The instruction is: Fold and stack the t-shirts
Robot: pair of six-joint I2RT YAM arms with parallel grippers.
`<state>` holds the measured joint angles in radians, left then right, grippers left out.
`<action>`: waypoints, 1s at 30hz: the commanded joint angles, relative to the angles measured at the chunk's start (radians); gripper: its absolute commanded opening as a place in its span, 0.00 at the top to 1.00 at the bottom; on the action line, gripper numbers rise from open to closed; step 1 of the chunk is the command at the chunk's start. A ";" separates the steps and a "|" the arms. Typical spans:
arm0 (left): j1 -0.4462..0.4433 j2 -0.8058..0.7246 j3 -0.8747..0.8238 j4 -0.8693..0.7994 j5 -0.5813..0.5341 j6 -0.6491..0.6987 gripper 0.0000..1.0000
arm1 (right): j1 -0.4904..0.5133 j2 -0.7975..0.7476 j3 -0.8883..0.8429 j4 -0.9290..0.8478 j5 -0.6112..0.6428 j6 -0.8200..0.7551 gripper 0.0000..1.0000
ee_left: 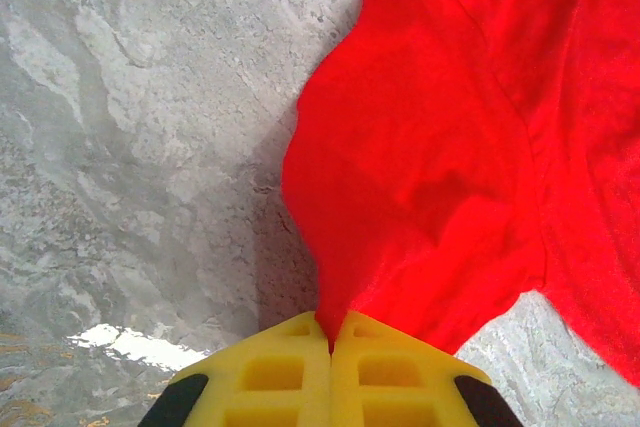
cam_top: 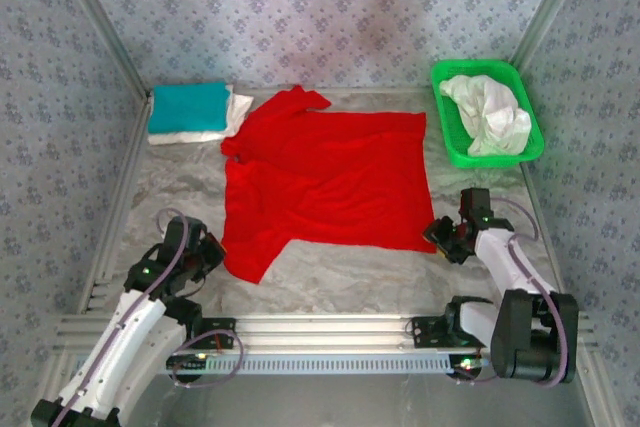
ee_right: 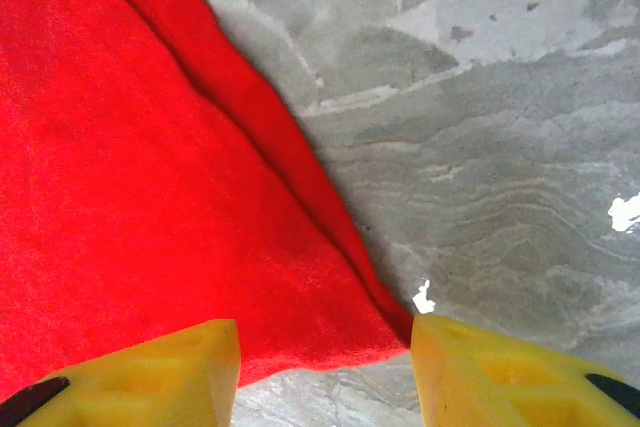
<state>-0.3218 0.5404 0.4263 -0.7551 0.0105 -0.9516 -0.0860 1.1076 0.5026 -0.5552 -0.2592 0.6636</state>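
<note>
Presently the red t-shirt [cam_top: 325, 182] lies spread at mid tabletop [cam_top: 340, 282], its near-left corner pinched in the closed left end effector [ee_left: 331, 342], its near-right corner lying ungripped between the parted jaws of the right end effector [ee_right: 325, 367], with a folded teal t-shirt [cam_top: 188, 105] at far left and a green basket [cam_top: 447, 117] at far right.

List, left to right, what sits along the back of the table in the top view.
teal t-shirt lying on a folded white t-shirt → spread red t-shirt → green basket holding a crumpled white t-shirt
</note>
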 commanded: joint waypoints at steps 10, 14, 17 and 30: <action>-0.005 0.021 -0.011 0.030 0.003 0.008 1.00 | 0.038 0.031 -0.021 0.043 -0.013 0.042 0.57; -0.005 0.020 -0.018 0.026 -0.001 0.011 1.00 | 0.049 0.049 -0.024 0.075 0.000 0.056 0.61; -0.005 0.015 -0.021 0.029 -0.004 0.013 1.00 | 0.056 0.069 -0.019 0.088 0.004 0.058 0.64; 0.004 0.019 0.038 0.011 -0.056 0.034 1.00 | 0.054 -0.051 0.037 -0.025 0.062 0.048 1.00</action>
<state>-0.3214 0.5583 0.4183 -0.7403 -0.0174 -0.9398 -0.0319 1.0744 0.5083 -0.5167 -0.2161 0.7185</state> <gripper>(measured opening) 0.050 0.070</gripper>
